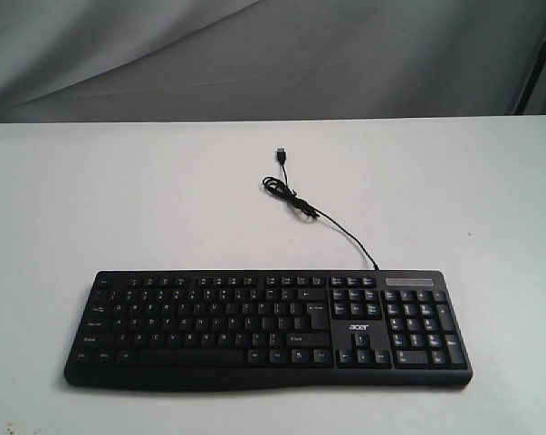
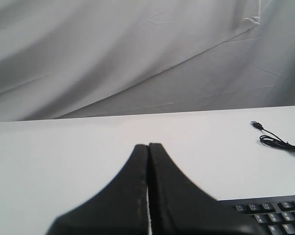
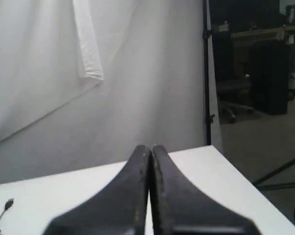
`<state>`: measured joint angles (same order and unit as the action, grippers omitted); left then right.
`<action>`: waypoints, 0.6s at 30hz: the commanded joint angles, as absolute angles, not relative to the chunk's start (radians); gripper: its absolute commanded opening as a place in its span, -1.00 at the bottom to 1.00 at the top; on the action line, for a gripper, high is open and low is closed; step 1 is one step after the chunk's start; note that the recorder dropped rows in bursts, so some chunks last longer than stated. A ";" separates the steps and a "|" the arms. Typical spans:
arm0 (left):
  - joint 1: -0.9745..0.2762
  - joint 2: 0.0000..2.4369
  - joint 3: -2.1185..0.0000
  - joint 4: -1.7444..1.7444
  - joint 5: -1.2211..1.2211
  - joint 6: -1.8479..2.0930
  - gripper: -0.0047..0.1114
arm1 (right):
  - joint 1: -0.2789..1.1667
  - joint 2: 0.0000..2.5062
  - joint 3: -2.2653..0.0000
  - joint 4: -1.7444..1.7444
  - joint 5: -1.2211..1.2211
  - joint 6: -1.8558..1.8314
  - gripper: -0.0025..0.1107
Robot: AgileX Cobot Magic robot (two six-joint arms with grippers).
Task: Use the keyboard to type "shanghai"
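The black keyboard [image 1: 268, 328] with white legends and an "acer" logo lies flat near the front of the white table [image 1: 91, 199]. Its thin black cable [image 1: 331, 222] runs back to a loose coil and a free USB plug [image 1: 281, 156]. Neither arm shows in the exterior view. In the left wrist view my left gripper [image 2: 148, 146] is shut, empty, above bare table, with a corner of the keyboard [image 2: 277, 215] beside it. My right gripper [image 3: 151, 147] is also shut and empty, held over the table near its far corner, with the USB plug [image 3: 8, 204] off to one side.
A grey-white cloth backdrop [image 1: 254, 54] hangs behind the table. A black light stand [image 3: 206, 73] and a dark room with a chair lie past the table's right edge [image 3: 245, 181].
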<state>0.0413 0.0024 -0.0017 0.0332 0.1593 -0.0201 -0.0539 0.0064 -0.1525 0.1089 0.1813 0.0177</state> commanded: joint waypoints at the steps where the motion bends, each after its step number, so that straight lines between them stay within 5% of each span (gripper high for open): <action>1: 0.035 0.000 0.000 0.033 0.153 -0.023 -0.92 | -0.059 0.000 -0.110 -0.043 0.254 0.159 -0.96; 18: 0.035 0.000 0.000 0.033 0.153 -0.023 -0.92 | -0.059 0.000 -0.035 -0.018 0.319 0.008 -0.96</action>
